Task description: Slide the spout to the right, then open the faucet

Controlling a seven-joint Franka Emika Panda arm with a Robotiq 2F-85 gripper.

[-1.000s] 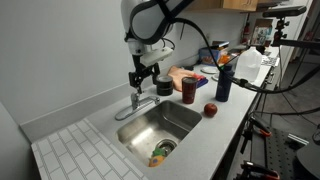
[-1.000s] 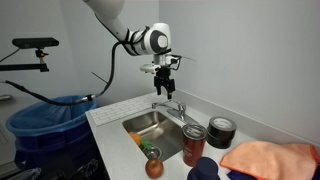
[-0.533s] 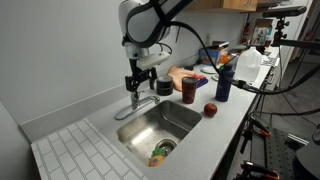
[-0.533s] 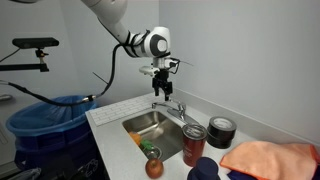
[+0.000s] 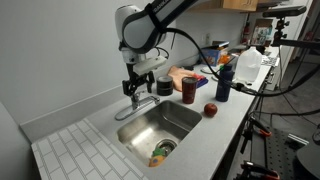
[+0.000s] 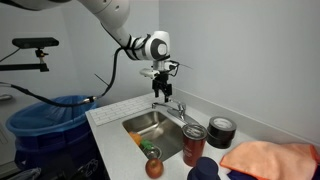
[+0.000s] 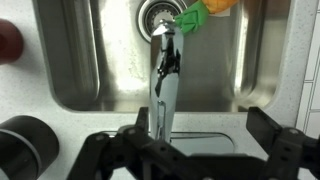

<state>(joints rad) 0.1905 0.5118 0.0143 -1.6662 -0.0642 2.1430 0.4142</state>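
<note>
Lowered since the earlier frames - gripper (image 5: 130,88) sat just above faucet (image 5: 139,100) | fingers (image 7: 278,138) spread wide, gripping nothing | spout (image 7: 163,92) reached over sink (image 7: 80,60)

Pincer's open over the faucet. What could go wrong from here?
1. The pincer hangs open right above the faucet. If it comes down slightly off, it may hit the faucet body instead of straddling the spout.
2. The spout is slim, shiny chrome, so a finger pushing it sideways might slip off.
3. The red can stands close beside the faucet, and a wide sweep could knock it over.
</note>
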